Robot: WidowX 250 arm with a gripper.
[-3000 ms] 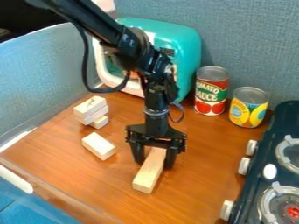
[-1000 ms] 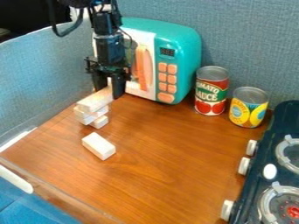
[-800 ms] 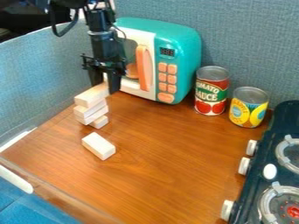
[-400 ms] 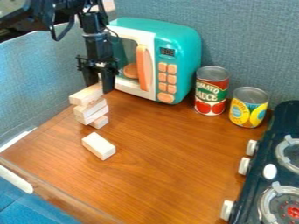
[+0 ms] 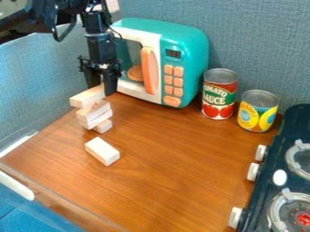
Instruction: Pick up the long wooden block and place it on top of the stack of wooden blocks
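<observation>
At the upper left, in front of the toy microwave, the black gripper [image 5: 100,86] hangs down, shut on a long wooden block [image 5: 87,97]. That block lies level over the back of a small stack of wooden blocks [image 5: 95,116]; whether it touches the stack's top, I cannot tell. Its near end juts out to the left of the stack. A single pale block [image 5: 102,151] lies flat on the brown table [image 5: 176,172], a little in front of the stack.
Behind and right of the gripper stands a teal toy microwave [image 5: 187,41]. A tomato sauce can [image 5: 219,94] and a yellow can [image 5: 258,111] stand at the back right. The toy stove [image 5: 284,156] lines the right edge, and a grey-blue partition [image 5: 45,77] the left.
The gripper took the long block from the table's middle to the back left, over the stack. Over the last second it shifted slightly left with the block.
</observation>
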